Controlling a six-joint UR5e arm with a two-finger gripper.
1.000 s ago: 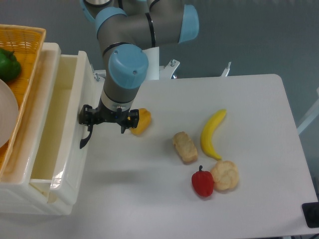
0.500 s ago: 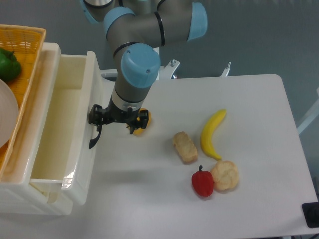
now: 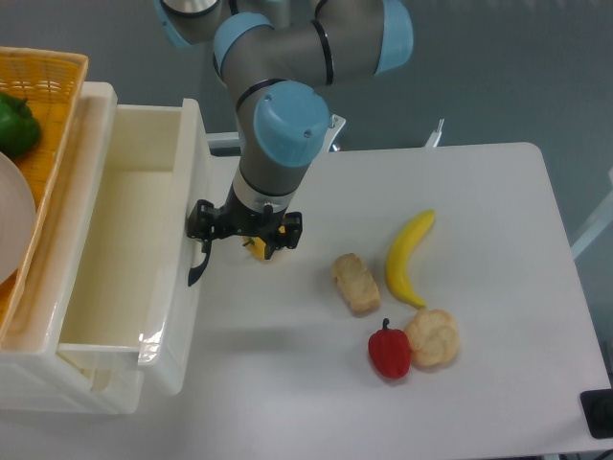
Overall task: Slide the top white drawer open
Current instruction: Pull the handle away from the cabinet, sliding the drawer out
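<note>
Notice your end effector (image 3: 203, 241) is hooked on the front edge of the top white drawer (image 3: 124, 259), which is sitting well out from the cabinet (image 3: 91, 105), giving you pulling purchase.

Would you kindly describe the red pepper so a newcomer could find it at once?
Start at the white table and find the yellow banana. Below its lower end, the red pepper touches a pale round pastry. It is the only red item.
</note>
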